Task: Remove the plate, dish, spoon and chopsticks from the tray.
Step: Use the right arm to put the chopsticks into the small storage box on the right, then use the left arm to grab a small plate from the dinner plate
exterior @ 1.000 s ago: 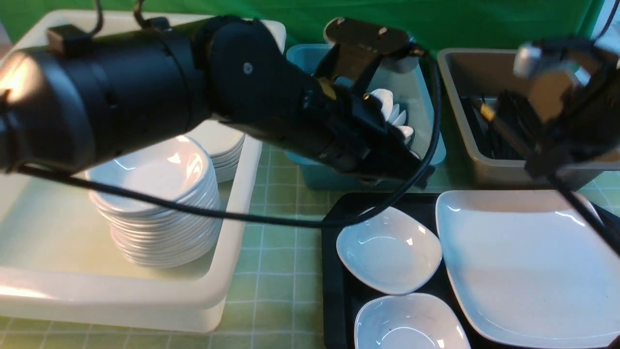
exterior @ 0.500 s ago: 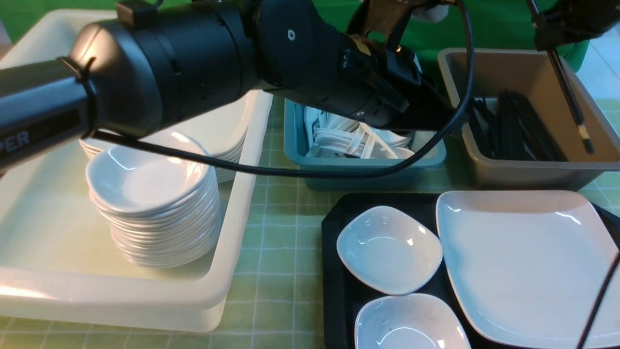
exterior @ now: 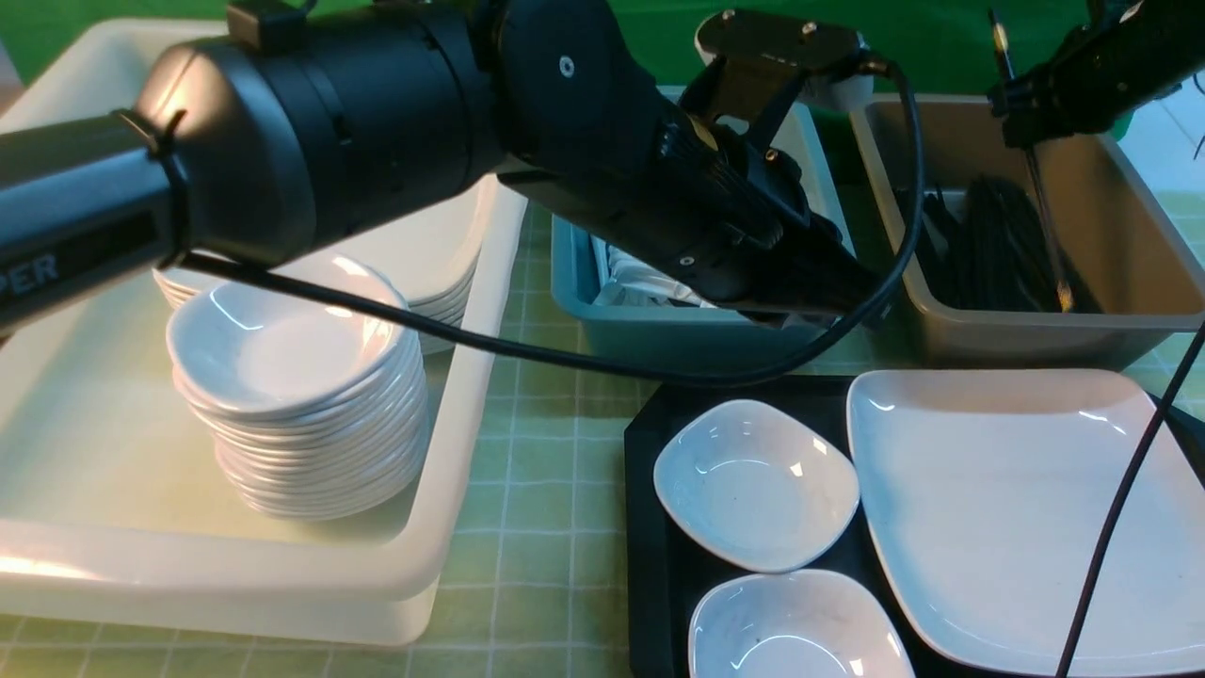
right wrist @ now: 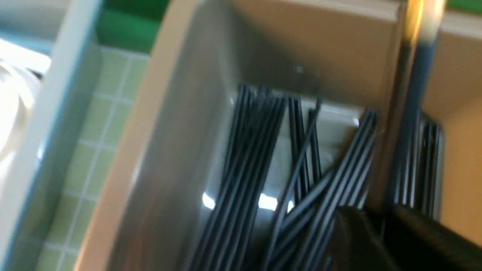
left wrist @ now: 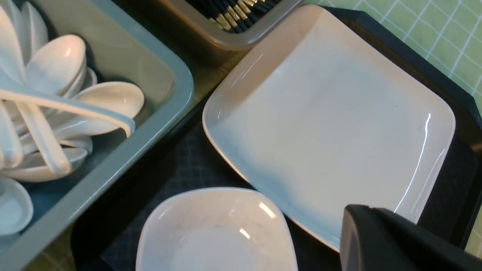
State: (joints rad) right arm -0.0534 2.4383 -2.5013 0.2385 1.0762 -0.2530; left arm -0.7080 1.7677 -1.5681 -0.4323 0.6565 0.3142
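Note:
The large white plate (exterior: 1017, 518) (left wrist: 327, 113) and two small white dishes (exterior: 756, 485) (exterior: 791, 631) lie on the black tray (exterior: 650, 527). My left gripper (exterior: 838, 297) is shut and empty, hovering over the teal bin's front wall by the tray's back edge; one dark finger (left wrist: 376, 233) shows above the plate's rim. My right gripper (exterior: 1031, 118) (right wrist: 384, 226) is high over the brown bin with the black chopsticks (exterior: 1040, 207) (right wrist: 412, 94) standing between its fingers, their lower end inside the bin. I cannot pick out the task's spoon among the spoons (left wrist: 109, 101) in the teal bin.
The teal bin (exterior: 678, 334) holds several white spoons. The brown bin (exterior: 1036, 334) (right wrist: 180, 131) holds several black chopsticks (right wrist: 248, 150). A white tub (exterior: 282, 584) on the left holds stacks of dishes (exterior: 301, 395). The left arm's cable (exterior: 527, 344) hangs across the middle.
My left gripper has stayed at the spoon bin's front wall by the tray's back edge. My right gripper has moved farther back with the chopsticks, which now stand nearly upright in the brown bin.

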